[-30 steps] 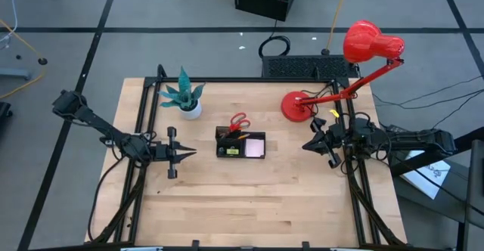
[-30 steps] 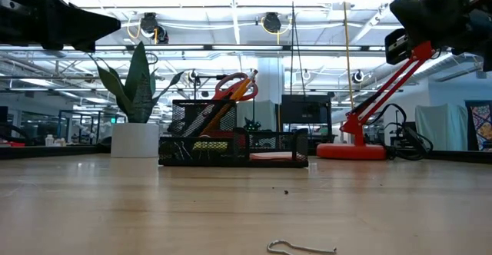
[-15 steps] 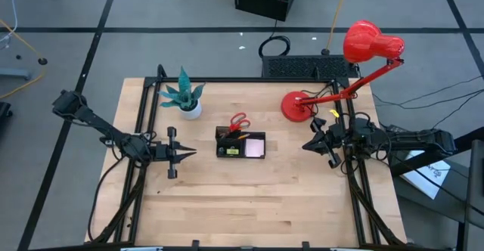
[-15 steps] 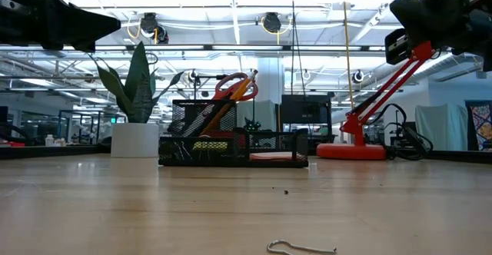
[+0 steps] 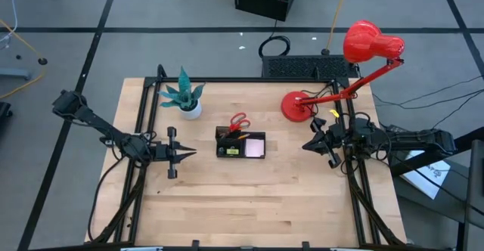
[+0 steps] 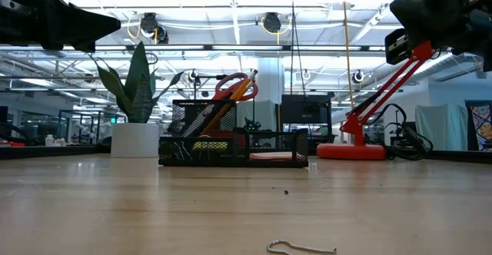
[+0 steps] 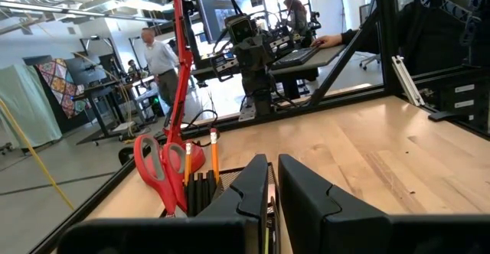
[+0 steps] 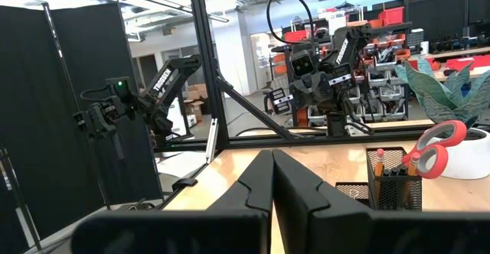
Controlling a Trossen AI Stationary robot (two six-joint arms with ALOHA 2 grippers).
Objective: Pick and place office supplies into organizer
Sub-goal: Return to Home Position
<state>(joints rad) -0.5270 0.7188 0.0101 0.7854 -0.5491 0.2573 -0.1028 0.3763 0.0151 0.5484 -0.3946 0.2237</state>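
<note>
The black mesh organizer [image 5: 240, 144] stands on the middle of the wooden table. Red-handled scissors [image 5: 239, 120] and orange pencils [image 7: 213, 153] stick up out of its tall far compartment, handles up. A pale pink sticky-note pad [image 5: 255, 147] lies in its right compartment. My left gripper [image 5: 190, 152] hovers left of the organizer, level, pointing at it, slightly open and holding nothing; its wrist view shows only a thin slit between the fingers [image 7: 273, 179]. My right gripper [image 5: 305, 146] hovers at the table's right, shut and also holding nothing [image 8: 272, 170]. Both are well above the table top.
A potted teal plant [image 5: 187, 100] stands at the far left, a red desk lamp [image 5: 299, 106] at the far right, and a black keyboard [image 5: 306, 67] beyond the far edge. A small bent wire piece [image 6: 301, 248] lies near the front edge. People stand in the room [image 7: 161, 55].
</note>
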